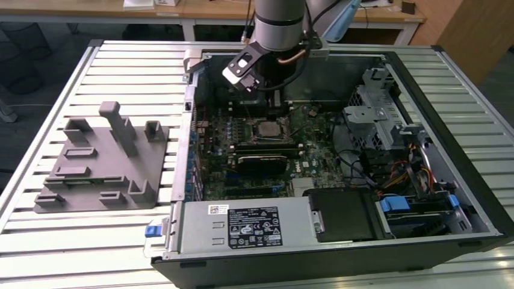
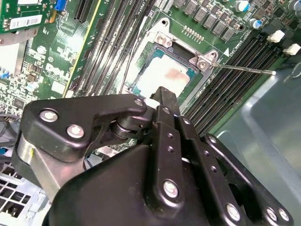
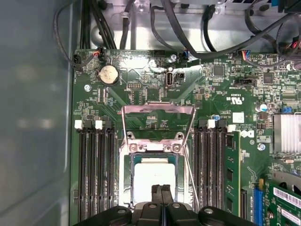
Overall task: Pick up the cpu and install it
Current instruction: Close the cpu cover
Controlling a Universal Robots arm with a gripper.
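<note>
Over the motherboard's (image 3: pixel 141 89) open socket (image 3: pixel 126 179), my gripper (image 3: pixel 162 187) hangs with its fingers pressed together and nothing between them. The cpu (image 3: pixel 150 174) lies flat in the socket directly beneath my fingertips; whether they touch it I cannot tell. The hinged metal frame (image 3: pixel 157 109) stands raised at the socket's edge, beyond the cpu from my gripper.

A pale metal worktable (image 1: pixel 105 66) of long ribbed slats is filling most of the exterior view and catching soft, even light. Behind it, a light wooden desk (image 1: pixel 216 12) on white legs is running along the back, with a dark floor (image 1: pixel 48 60) showing beneath. A brown wooden panel (image 1: pixel 473 36) is standing at the exterior view's right.
</note>
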